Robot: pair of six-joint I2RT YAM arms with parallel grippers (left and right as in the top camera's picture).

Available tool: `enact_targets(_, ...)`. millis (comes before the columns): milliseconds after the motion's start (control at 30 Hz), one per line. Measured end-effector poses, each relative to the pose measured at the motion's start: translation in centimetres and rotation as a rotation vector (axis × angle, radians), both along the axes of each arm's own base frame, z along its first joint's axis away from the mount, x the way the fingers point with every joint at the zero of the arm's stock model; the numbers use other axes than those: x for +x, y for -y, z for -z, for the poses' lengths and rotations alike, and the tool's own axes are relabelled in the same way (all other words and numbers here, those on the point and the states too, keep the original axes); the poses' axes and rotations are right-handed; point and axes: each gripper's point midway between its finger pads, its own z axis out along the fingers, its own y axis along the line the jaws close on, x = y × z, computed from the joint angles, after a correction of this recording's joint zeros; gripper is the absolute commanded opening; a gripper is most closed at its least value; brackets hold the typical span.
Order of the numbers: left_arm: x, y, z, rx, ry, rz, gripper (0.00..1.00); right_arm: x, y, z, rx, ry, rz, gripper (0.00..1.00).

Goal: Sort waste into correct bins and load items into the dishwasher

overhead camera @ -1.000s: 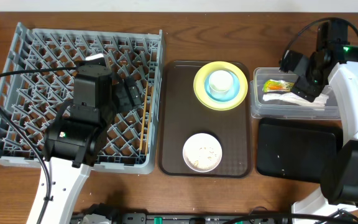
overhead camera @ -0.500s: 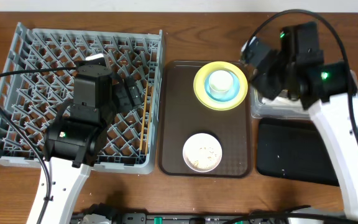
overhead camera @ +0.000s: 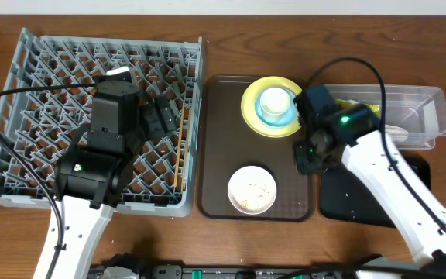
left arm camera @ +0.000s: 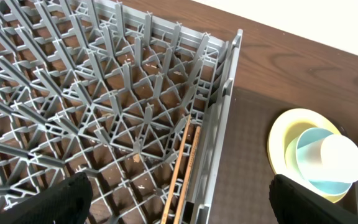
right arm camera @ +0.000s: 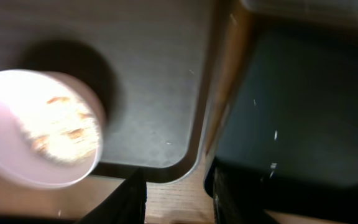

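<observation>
A rack (overhead camera: pixel 53 54) sits on the left of the surface (overhead camera: pixel 285 15). Chopsticks (overhead camera: pixel 180 151) lie in it, along its right wall. Just right of it is a serving tray (overhead camera: pixel 217 139). At the tray's back is a plate (overhead camera: pixel 250 108), with a bowl (overhead camera: pixel 273 118) on it and a cup (overhead camera: pixel 276 101) in the bowl. A second bowl (overhead camera: pixel 252 188) sits at the front. Further right, a tub (overhead camera: pixel 416 108) is behind a flat tray (overhead camera: pixel 339 198)

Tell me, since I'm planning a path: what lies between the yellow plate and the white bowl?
Only bare brown serving tray, seen overhead, between yellow plate and white bowl.
</observation>
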Motion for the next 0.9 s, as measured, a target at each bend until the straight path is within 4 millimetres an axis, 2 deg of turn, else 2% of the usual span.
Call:
enact_targets(133,0.0,0.0,0.0,0.0,0.0,0.0,0.94,-0.4,1.1,3.8,-0.032,0.02,0.143,0.36)
enact_targets(333,0.0,0.0,0.0,0.0,0.0,0.0,0.94,-1.5,3.5,7.5,-0.128,0.044,0.241,0.38)
enact_targets(433,0.0,0.0,0.0,0.0,0.0,0.0,0.94,-1.4,4.2,8.4,-0.154,0.075,0.264,0.29)
enact_targets(667,0.0,0.0,0.0,0.0,0.0,0.0,0.94,-0.8,4.1,10.2,-0.127,0.137,0.279,0.06)
enact_targets(733,0.0,0.0,0.0,0.0,0.0,0.0,0.94,-0.8,4.1,10.4,-0.127,0.14,0.259,0.02)
enact_targets(900,0.0,0.0,0.0,0.0,0.0,0.0,0.94,-0.3,3.6,10.5,-0.117,0.144,0.136,0.01)
